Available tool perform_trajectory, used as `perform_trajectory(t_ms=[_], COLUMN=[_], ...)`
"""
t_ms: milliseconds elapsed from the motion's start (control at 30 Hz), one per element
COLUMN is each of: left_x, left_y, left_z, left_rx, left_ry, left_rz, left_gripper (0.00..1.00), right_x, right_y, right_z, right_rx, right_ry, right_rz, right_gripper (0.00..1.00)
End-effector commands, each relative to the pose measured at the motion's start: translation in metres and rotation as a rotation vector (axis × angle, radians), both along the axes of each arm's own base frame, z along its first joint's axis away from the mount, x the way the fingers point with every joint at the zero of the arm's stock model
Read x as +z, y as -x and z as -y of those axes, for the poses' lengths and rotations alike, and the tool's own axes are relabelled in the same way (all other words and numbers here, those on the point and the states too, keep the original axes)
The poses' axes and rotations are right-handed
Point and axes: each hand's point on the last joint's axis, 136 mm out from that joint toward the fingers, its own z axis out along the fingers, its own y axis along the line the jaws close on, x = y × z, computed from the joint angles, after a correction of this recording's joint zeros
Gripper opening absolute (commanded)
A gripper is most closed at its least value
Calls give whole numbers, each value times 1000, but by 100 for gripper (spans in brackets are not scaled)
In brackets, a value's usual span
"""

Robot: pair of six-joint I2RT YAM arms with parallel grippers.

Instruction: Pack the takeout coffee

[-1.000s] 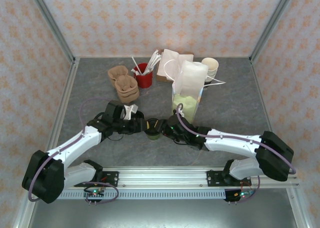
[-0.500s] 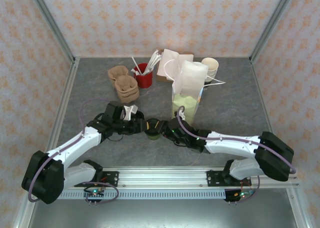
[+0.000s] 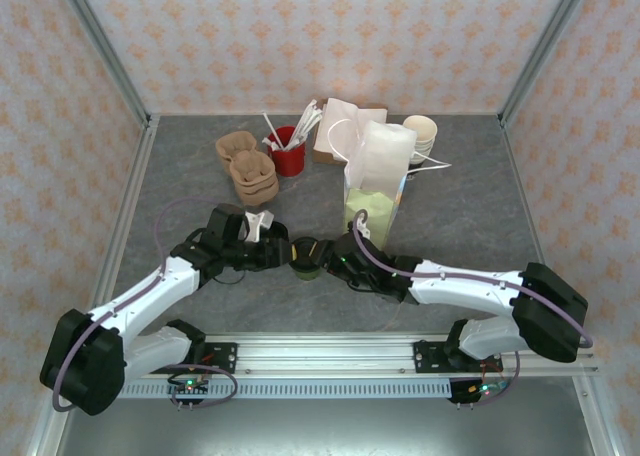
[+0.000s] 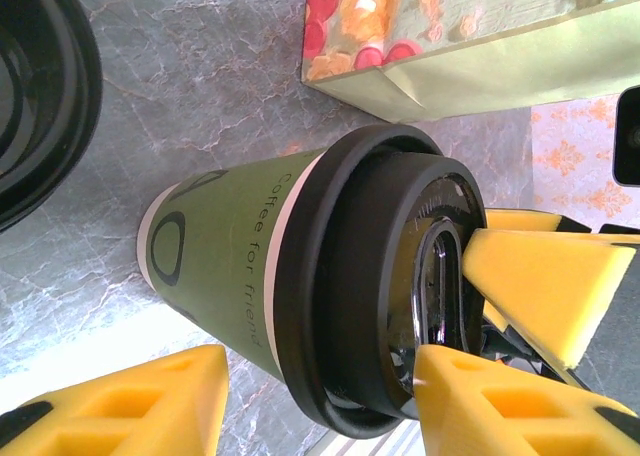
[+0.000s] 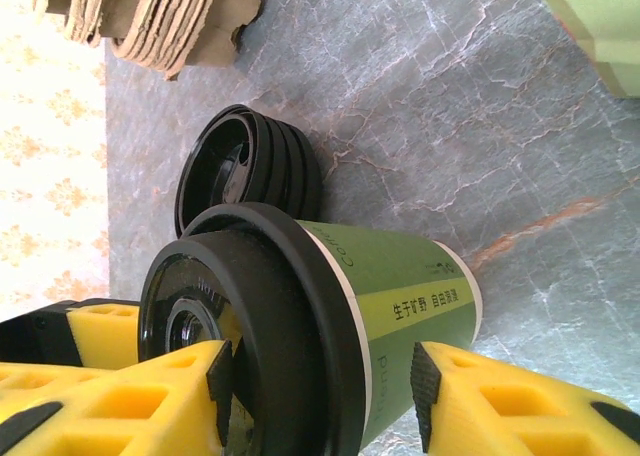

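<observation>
On the grey table point(image 3: 480, 211), toward its near edge, the takeout coffee point(image 3: 306, 258) stands lidded, not yet in the bag point(image 3: 372, 201). The left gripper point(image 4: 320, 396) and right gripper point(image 5: 320, 371) bracket it half-open, neither clearly gripping.

**Ana:** What encloses the space?

**Ben:** Three walls papered in pale peach with a repeating orange floral motif: the back wall point(image 3: 320, 36), the left wall point(image 3: 50, 136) and the right wall point(image 3: 600, 136). Grey metal posts point(image 3: 105, 51) slant up along the two back corners.

**Ana:** And the surface below?

**Ben:** The counter point(image 3: 480, 226) is grey and stone-patterned. Up close it is marbled with white veins, and the right wrist view shows a rust-coloured streak. A silver slotted rail point(image 3: 330, 351) runs along its near edge, with a plain grey metal ledge point(image 3: 320, 426) beyond that.

**Ana:** The light?

**Ben:** Bright and even, with a soft sheen on the counter and only faint shadows.
</observation>
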Motion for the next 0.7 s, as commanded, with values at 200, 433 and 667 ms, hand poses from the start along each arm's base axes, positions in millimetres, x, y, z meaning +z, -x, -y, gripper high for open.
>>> perform_trajectory(t_ms=[200,433,667], left_x=[29,30,33], left_y=[-7,-10,-13], left_z=[5,7,4], left_rx=[-4,-7,12], left_ry=[32,30,9], left_rz=[71,67,72], left_gripper=[53,53,53], right_x=[-7,2,16], right_y=[9,8,5], right_z=[9,0,-8], right_rx=[44,70,85], right_ry=[112,91,80], right_rz=[-22,-15,7], right_gripper=[53,57,61])
